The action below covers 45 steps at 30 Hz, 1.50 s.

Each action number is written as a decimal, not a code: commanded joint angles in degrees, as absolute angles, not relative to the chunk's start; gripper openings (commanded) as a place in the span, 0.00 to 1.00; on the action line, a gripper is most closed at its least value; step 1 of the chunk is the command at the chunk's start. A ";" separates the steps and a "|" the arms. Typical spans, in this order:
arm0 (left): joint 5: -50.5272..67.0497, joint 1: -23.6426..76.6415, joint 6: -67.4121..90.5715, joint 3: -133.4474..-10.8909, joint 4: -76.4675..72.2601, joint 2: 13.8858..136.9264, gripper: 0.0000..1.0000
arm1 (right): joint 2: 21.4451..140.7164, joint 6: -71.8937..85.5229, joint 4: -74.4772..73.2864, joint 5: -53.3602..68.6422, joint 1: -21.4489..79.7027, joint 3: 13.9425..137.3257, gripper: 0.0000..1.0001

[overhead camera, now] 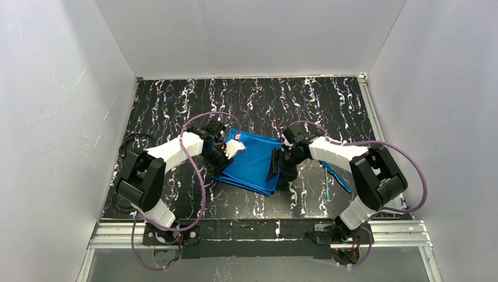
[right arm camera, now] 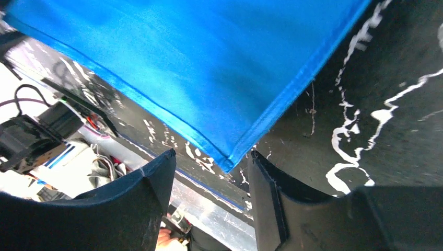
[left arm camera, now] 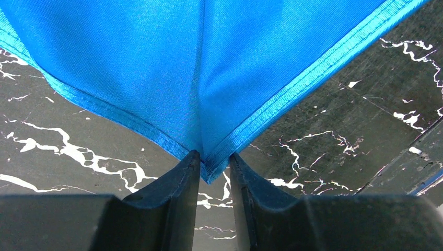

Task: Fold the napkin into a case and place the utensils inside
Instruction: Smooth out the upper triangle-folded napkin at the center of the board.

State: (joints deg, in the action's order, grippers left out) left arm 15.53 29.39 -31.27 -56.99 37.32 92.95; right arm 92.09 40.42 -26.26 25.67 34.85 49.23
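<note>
The bright blue napkin [overhead camera: 249, 163] lies folded in layers on the black marbled table, between the two arms. My left gripper [overhead camera: 225, 151] is at its left edge; in the left wrist view [left arm camera: 214, 159] the fingers are closed on a hemmed corner of the napkin [left arm camera: 209, 78], with a crease running up from the pinch. My right gripper [overhead camera: 276, 169] is at the napkin's right edge; in the right wrist view [right arm camera: 211, 162] it is open, with a napkin corner [right arm camera: 230, 159] between the jaws and untouched. The utensils [overhead camera: 336, 175] lie on the table to the right, partly under my right arm.
White walls enclose the table on the left, back and right. Purple cables [overhead camera: 197, 170] loop over both arms. The metal rail [overhead camera: 258, 232] runs along the near table edge, which also shows in the right wrist view [right arm camera: 209, 201].
</note>
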 commanded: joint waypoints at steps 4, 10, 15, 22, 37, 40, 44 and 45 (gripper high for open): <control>15.35 29.23 -31.78 -56.23 38.10 87.93 0.30 | 89.83 28.28 -43.59 24.39 28.04 63.71 0.61; 17.77 29.18 -29.53 -58.36 41.00 86.54 0.37 | 92.87 30.92 -36.94 27.25 25.20 66.42 0.49; 18.75 29.25 -28.51 -60.10 44.03 85.29 0.43 | 98.45 34.82 -27.94 26.76 25.32 68.69 0.43; 21.04 28.17 -27.56 -64.91 48.83 86.03 0.44 | 107.77 34.12 -27.20 25.33 27.82 81.96 0.39; 30.92 19.40 -18.19 -72.07 46.23 97.12 0.39 | 131.45 20.31 -38.86 25.41 31.11 114.07 0.57; 31.51 19.34 -17.79 -71.83 45.15 98.04 0.39 | 132.50 19.23 -39.72 25.43 31.10 113.69 0.58; 31.54 19.31 -17.78 -70.69 44.13 98.08 0.38 | 133.59 18.95 -39.82 27.04 31.16 113.00 0.57; 31.21 19.29 -17.76 -70.36 43.92 97.99 0.37 | 133.86 18.93 -39.91 27.43 31.11 112.90 0.57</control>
State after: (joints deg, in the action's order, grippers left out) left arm 29.26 19.25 -18.44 -71.61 44.64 99.13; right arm 133.03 20.71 -38.87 25.02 31.14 112.33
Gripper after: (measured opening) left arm 0.379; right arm 0.577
